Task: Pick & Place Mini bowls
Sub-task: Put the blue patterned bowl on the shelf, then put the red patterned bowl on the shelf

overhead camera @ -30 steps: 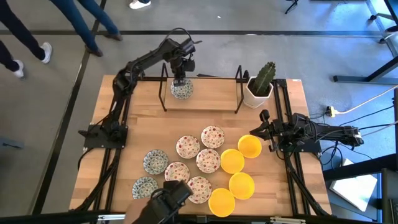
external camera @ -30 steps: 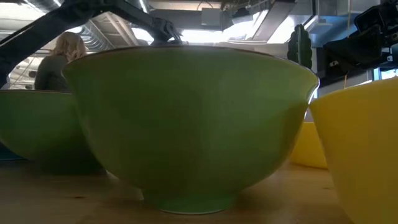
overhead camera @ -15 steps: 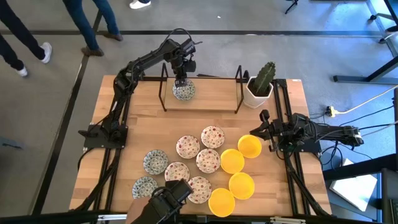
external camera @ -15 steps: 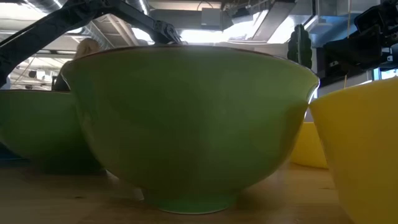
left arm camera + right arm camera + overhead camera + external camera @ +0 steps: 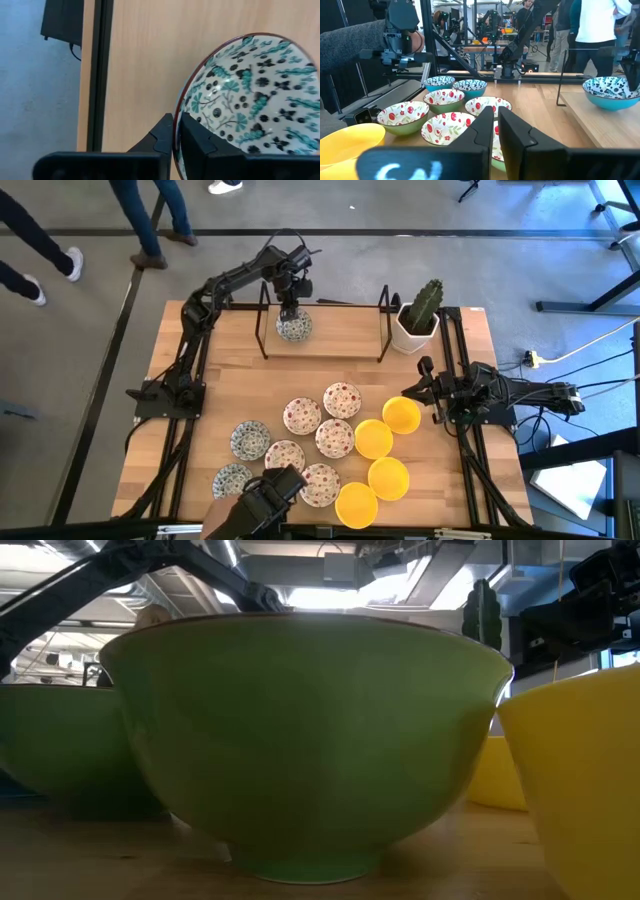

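Note:
My left gripper (image 5: 289,307) points down at the table's far side, shut on a white mini bowl with a green-blue pattern (image 5: 294,328). The bowl appears to rest on a raised wooden board (image 5: 600,120) between two black posts. The other mini bowls stand on their feet in a cluster near the front: red-speckled ones (image 5: 335,438), green-blue ones (image 5: 250,440) and yellow ones (image 5: 388,478). My right gripper (image 5: 424,386) waits level at the right edge, shut, touching nothing. My left gripper (image 5: 176,136) has the patterned bowl's rim (image 5: 175,111) pinched between its two fingers, one finger inside the bowl and one outside. The fingers come from above, pointing down. The bowl sits upright, mouth up, and its foot seems to be on the board.
A white hexagonal pot with a cactus (image 5: 418,320) stands at the far right, beside the black frame's right post (image 5: 383,330). A person's sleeve and a hand-held device (image 5: 255,508) reach in over the near edge. People walk beyond the far edge.
My left gripper has sunk a little with the patterned bowl, which has come down toward the board and stayed upright. The person's device at the near edge has shifted slightly.

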{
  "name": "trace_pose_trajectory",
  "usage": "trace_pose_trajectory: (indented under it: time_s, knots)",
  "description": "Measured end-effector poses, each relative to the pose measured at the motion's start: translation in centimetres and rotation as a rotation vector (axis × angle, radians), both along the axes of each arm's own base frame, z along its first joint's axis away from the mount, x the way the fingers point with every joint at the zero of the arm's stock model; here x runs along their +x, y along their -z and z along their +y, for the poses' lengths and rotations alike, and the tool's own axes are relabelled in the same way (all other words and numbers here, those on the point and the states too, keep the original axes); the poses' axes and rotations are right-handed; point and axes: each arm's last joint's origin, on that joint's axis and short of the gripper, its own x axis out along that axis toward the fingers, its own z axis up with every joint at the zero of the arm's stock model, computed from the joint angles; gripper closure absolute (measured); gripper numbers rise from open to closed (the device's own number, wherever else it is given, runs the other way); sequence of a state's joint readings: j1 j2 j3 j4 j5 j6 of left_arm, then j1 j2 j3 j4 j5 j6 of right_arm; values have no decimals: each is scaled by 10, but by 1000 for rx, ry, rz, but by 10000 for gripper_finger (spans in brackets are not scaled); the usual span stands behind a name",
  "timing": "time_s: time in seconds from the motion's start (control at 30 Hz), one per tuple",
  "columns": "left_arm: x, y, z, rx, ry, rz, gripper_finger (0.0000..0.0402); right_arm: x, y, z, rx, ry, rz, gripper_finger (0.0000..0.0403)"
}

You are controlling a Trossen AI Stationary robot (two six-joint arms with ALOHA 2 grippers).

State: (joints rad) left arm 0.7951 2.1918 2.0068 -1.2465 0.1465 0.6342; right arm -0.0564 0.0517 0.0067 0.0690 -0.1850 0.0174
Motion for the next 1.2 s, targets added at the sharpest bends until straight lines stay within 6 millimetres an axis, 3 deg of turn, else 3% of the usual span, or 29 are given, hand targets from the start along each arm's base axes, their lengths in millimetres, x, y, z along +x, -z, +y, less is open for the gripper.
trace_pose_trajectory:
  time_s: [0.57,0.73,0.97,1.2]
  knots:
    - [3,1,2,17,-44,-6,261,0,0,0,0,0,0,374]
    - [5,-2,4,110,-45,15,219,0,0,0,0,0,0,374]
    - [16,-39,-3,212,-39,-3,181,0,0,0,-1,0,0,374]
    - [25,-98,-37,274,-31,-29,176,0,0,0,-35,1,-4,374]
